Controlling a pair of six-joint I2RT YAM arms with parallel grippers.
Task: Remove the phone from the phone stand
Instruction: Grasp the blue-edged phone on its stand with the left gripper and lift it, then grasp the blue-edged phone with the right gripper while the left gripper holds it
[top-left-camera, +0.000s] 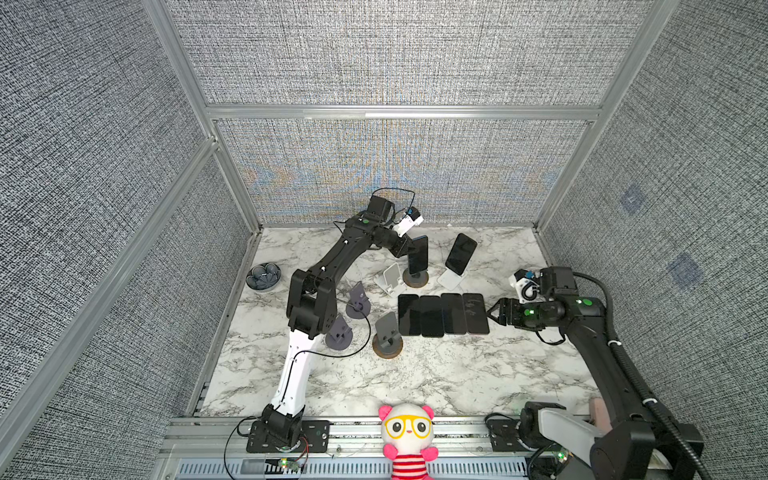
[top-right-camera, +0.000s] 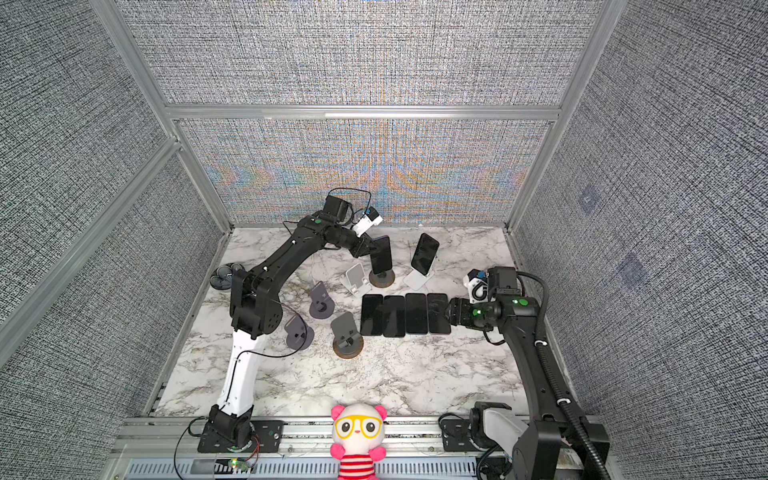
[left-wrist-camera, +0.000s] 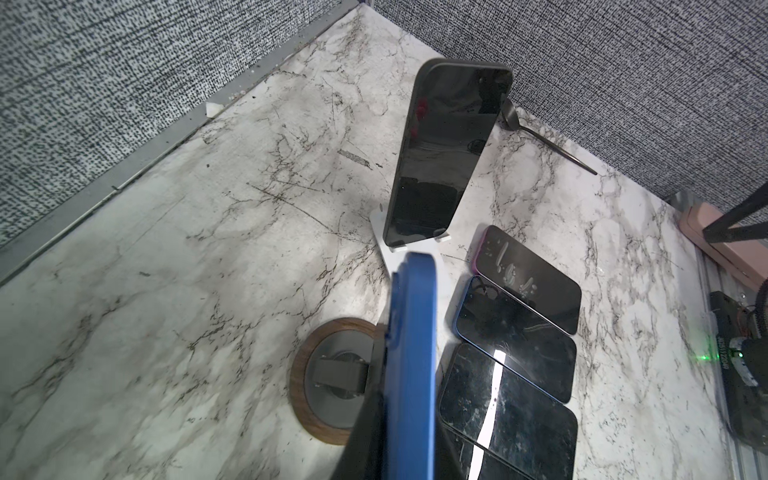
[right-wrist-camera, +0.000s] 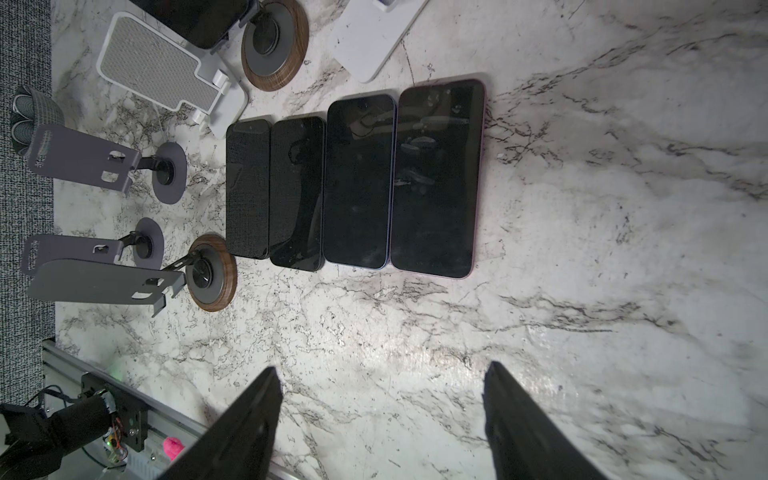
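Observation:
A blue-cased phone (top-left-camera: 418, 254) (top-right-camera: 381, 254) stands upright on a round wood-rimmed phone stand (top-left-camera: 415, 280) (top-right-camera: 382, 279) at the back of the table. My left gripper (top-left-camera: 405, 249) (top-right-camera: 368, 247) is shut on its upper part. In the left wrist view the blue phone (left-wrist-camera: 412, 353) is edge-on between the dark fingers (left-wrist-camera: 365, 419), above the stand's base (left-wrist-camera: 328, 386). A second dark phone (top-left-camera: 461, 254) (left-wrist-camera: 449, 153) leans on a white stand (top-left-camera: 451, 281). My right gripper (top-left-camera: 494, 311) (right-wrist-camera: 382, 368) hovers open and empty to the right of the flat phones.
Several phones (top-left-camera: 442, 313) (right-wrist-camera: 357, 178) lie flat in a row mid-table. Empty stands sit to the left: white (top-left-camera: 390, 277), two grey (top-left-camera: 358, 301) (top-left-camera: 340, 332), one wood-rimmed (top-left-camera: 388, 338). A bowl (top-left-camera: 263, 276) is at the left wall, a plush toy (top-left-camera: 407, 436) at the front, a spoon (left-wrist-camera: 540, 137) by the right wall.

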